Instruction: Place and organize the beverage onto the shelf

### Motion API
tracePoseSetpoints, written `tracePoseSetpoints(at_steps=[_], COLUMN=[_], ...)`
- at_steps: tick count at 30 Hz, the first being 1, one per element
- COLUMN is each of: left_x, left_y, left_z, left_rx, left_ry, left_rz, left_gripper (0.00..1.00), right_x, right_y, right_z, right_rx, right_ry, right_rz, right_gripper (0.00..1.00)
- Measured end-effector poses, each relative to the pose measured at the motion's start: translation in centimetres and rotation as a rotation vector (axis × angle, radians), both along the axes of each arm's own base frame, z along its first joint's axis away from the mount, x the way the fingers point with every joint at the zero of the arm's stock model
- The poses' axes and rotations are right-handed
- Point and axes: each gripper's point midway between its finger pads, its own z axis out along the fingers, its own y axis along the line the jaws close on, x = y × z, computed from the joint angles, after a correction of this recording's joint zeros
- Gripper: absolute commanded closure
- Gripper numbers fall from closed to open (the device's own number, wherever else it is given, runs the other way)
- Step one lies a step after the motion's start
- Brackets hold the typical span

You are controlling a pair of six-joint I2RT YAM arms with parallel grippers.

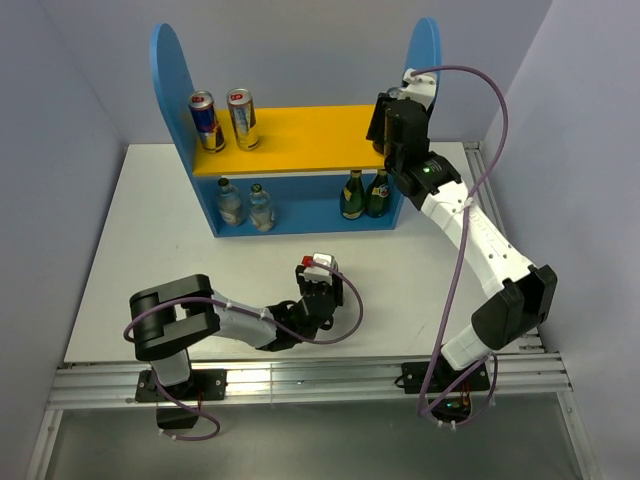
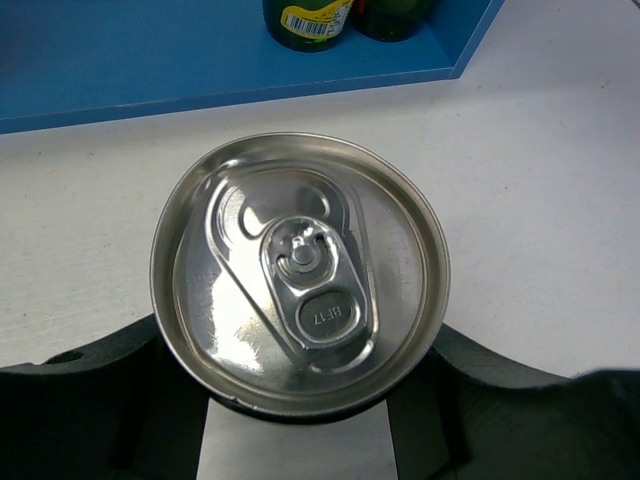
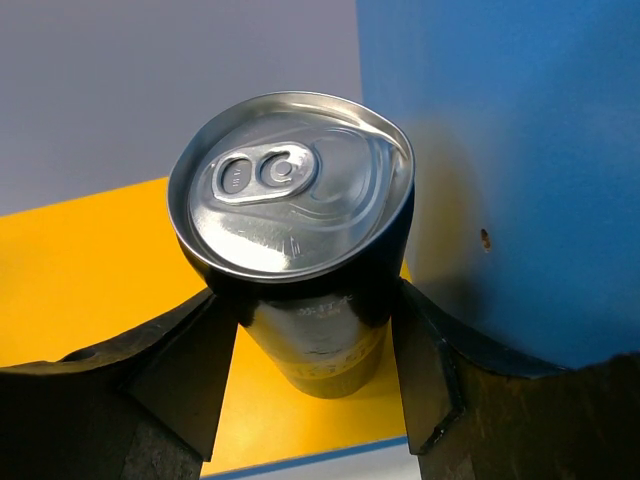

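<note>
The white table (image 1: 130, 240) carries the shelf (image 1: 170, 70) at its far side. On the shelf's yellow-orange upper board (image 1: 310, 135), a blue-and-silver can (image 1: 206, 120) and a gold can (image 1: 243, 118) stand at the left end and a black can (image 3: 315, 330) at the right end. On the lower level stand two clear bottles (image 1: 231, 203) on the left and two dark green bottles (image 1: 352, 195) on the right.

The left tool (image 2: 300, 398) grips a can (image 2: 300, 270) — silver lid up — near the blue shelf (image 2: 150, 60).
</note>
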Motion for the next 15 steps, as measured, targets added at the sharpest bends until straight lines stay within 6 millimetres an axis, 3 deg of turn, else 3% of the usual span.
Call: tracePoseSetpoints(at_steps=[4, 5, 7, 8, 9, 12, 15], left_x=[-0.1, -0.1, -0.1, -0.1, -0.1, -0.1, -0.1], left_y=[-0.1, -0.1, -0.1, -0.1, -0.1, -0.1, -0.1], left_z=[0.0, 0.0, 0.0, 0.0, 0.0, 0.0, 0.0], left_rx=[0.000, 0.000, 0.001, 0.001, 0.001, 0.001, 0.001], left_ry=[0.000, 0.000, 0.000, 0.000, 0.000, 0.000, 0.001], left_rz=[-0.002, -0.002, -0.003, -0.003, -0.003, -0.003, -0.003], left_gripper=[1.00, 1.00, 1.00, 1.00, 1.00, 1.00, 1.00], right_x=[0.5, 0.6, 0.7, 0.8, 0.9, 0.8, 0.5], right_y=[0.3, 0.4, 0.5, 0.5, 0.6, 1.2, 1.9], right_z=[-0.1, -0.1, -0.2, -0.1, -0.2, -0.8, -2.6], right_rx=[0.020, 0.026, 0.036, 0.039, 0.044, 0.062, 0.050], right_ry=[-0.030, -0.037, -0.048, -0.054, -0.058, -0.056, -0.017], right_rz=[0.002, 0.002, 0.005, 0.004, 0.006, 0.025, 0.051], right_gripper=[0.99, 0.83, 0.61, 0.37, 0.27, 0.06, 0.01])
